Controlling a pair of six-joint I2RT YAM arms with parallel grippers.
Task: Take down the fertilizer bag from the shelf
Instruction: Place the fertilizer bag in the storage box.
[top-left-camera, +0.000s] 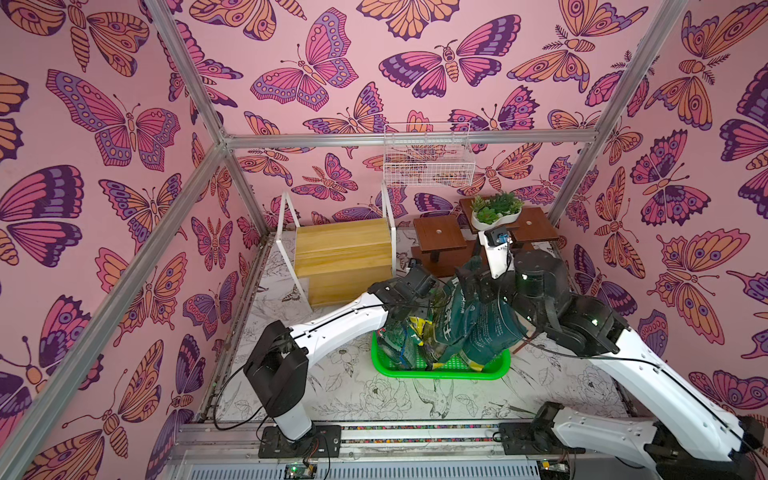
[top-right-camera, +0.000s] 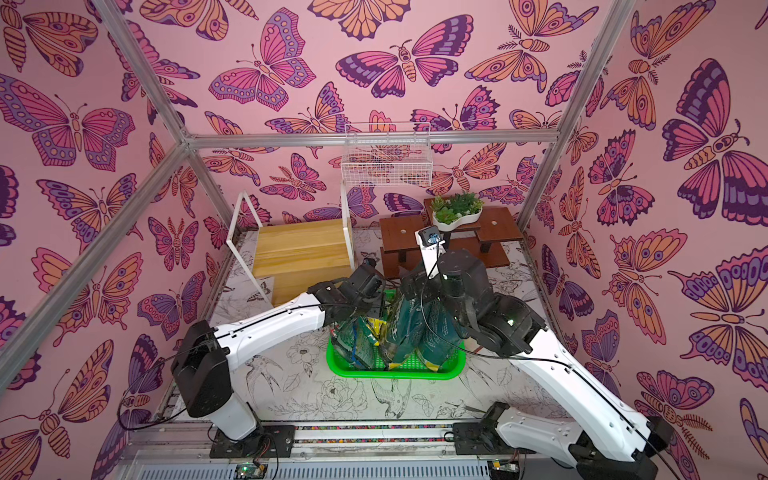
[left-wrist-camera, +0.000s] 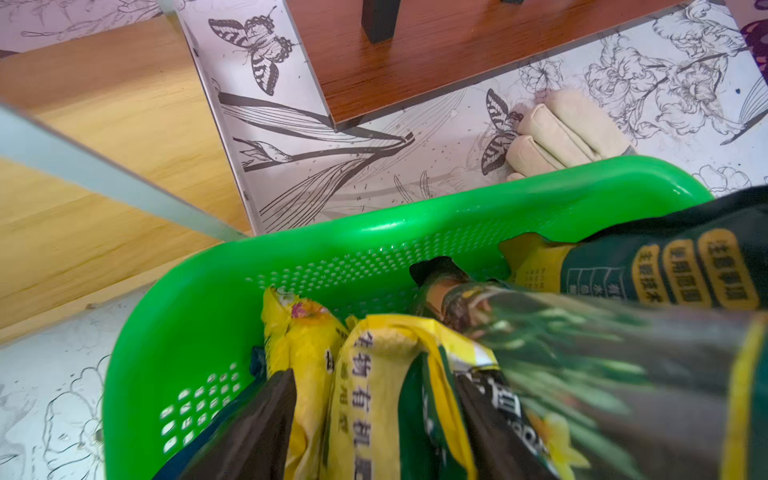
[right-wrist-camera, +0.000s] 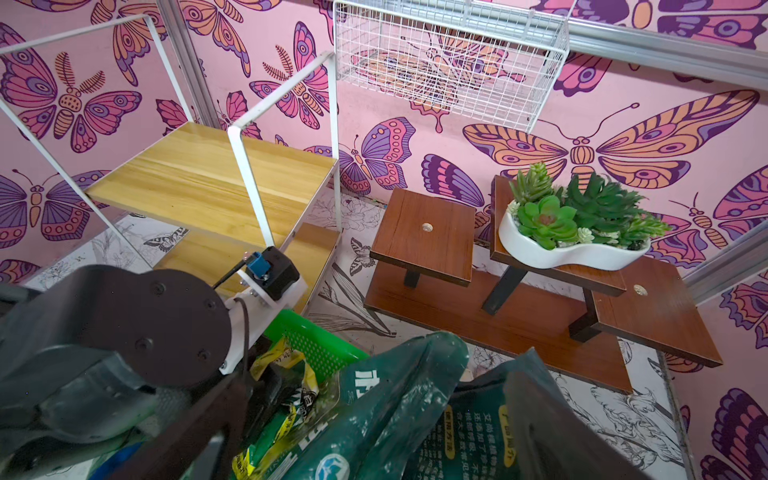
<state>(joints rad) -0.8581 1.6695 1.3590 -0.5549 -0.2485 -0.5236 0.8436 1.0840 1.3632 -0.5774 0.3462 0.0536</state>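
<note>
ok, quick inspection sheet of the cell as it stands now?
Surface: floral-print tabletop, carrying a green basket.
Job's things: shelf, no bag on it; fertilizer bags stand in the green basket.
Clutter: dark brown stepped stand with succulent planter; white wire basket on the back rail; unidentified beige item behind the green basket.
Grippers: left gripper open astride yellow bags; right gripper open over dark green bags, no grip evident.
Cables: black cable loops off the left arm.
Surroundings: butterfly-print walls, aluminium frame.
</note>
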